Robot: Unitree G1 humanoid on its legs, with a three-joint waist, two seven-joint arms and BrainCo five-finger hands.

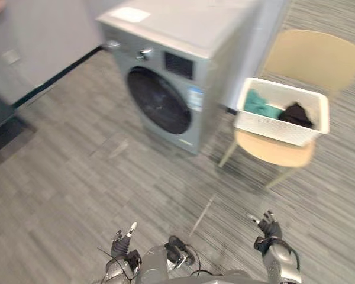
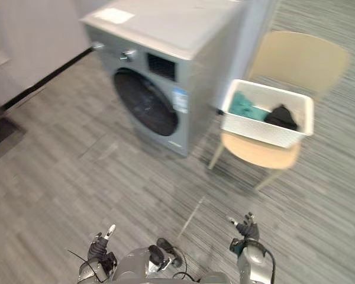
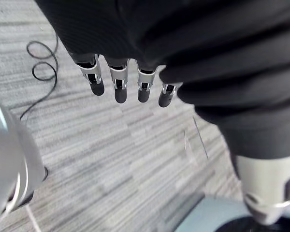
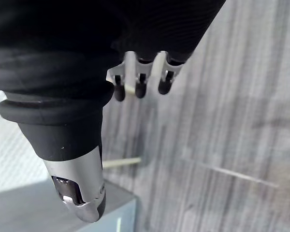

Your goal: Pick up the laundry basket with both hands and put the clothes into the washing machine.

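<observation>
Nearest are the two hands, low at the near edge above the floor (image 1: pixel 77 165). The left hand (image 1: pixel 123 245) and the right hand (image 1: pixel 268 229) both have their fingers straight and slack, grasping nothing and touching nothing. In the left wrist view the fingers (image 3: pixel 117 82) hang in a row over bare grey planks, and the right wrist view shows its fingers (image 4: pixel 140 82) the same way. Grey striped flooring runs across the whole scene to a pale wall with a dark skirting on the far left. Far and centre stands the washer (image 1: pixel 207 83), grey with a pale top; its round dark door (image 1: pixel 160 102) faces near left and looks closed. Just right of the washer is a tan chair (image 1: pixel 313 59), its back to the far right. The white basket (image 1: pixel 272 130) sits on the chair's seat, well apart from both hands. Inside it a teal cloth (image 1: pixel 260 105) lies at the left and a black cloth (image 1: pixel 296 114) at the right. A white sheet (image 1: pixel 130 14) lies on the washer's top at its far left corner, and a small silver knob (image 1: pixel 144 54) sits above the door.
</observation>
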